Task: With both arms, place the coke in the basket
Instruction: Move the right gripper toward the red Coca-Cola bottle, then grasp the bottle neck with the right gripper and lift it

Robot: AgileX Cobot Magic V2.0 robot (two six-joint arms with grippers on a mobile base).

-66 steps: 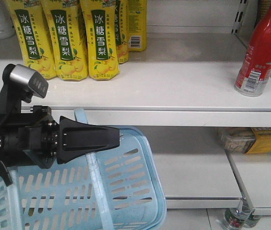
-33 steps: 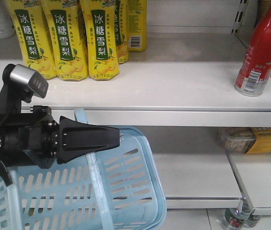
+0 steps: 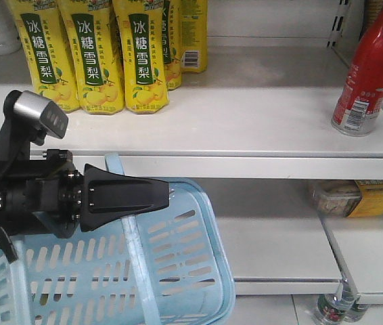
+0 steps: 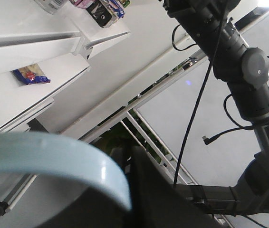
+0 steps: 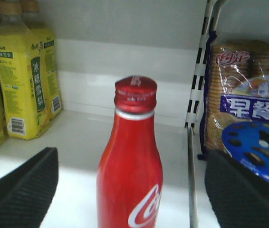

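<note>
From where I stand, the red contoured coke bottle [image 3: 369, 74] with its red cap stands upright on the white upper shelf [image 3: 245, 122], far over at the right end, well apart from the row of tall yellow drink bottles [image 3: 141, 54] at the left. The right wrist view looks straight at it: the right arm's black ridged fingers [image 5: 23, 190] are spread wide, one on each side of the bottle, neither touching it. Just beyond the bottle a white slotted upright [image 5: 198, 85] divides the shelf, with a blue-printed biscuit packet [image 5: 248, 118] on its far side. Lower down and to the left, the left arm's black tapered fingers [image 3: 144, 195] are closed across the flat handle [image 4: 53, 156] of the light blue slotted plastic basket [image 3: 185, 250], which hangs tilted in front of the lower shelf.
</note>
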